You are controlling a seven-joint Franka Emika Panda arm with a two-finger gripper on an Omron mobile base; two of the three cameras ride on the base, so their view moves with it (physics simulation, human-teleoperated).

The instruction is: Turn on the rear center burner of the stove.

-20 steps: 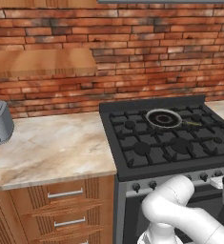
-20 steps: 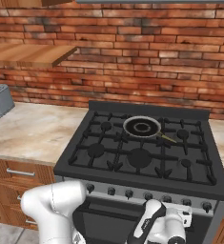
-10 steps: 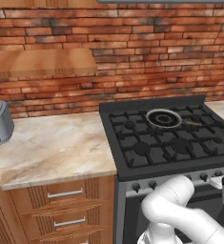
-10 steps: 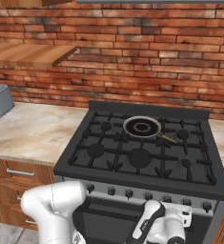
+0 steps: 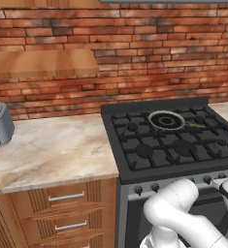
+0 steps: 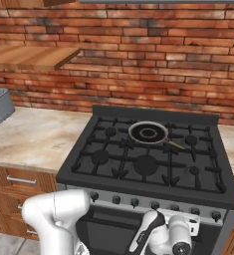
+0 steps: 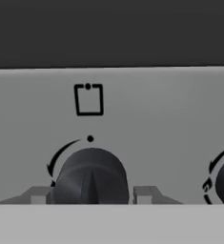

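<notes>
Hand view cuts off the knob (image 7: 90, 176) at the bottom; we see grey fingertips (image 7: 37, 195) on either side of it, apart, contact unclear. The arm folds low before the stove (image 6: 88, 172), wrist at the panel. The rear center burner (image 6: 148, 133) lies under a skillet (image 6: 148, 133).

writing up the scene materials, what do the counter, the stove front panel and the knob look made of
Counter: polished marble-like stone, beige with mottled veining. Stove front panel: brushed metal, probably steel, flat silver-grey. Knob between the claw's fingertips: matte black, plastic or coated metal; cannot tell which.
</notes>
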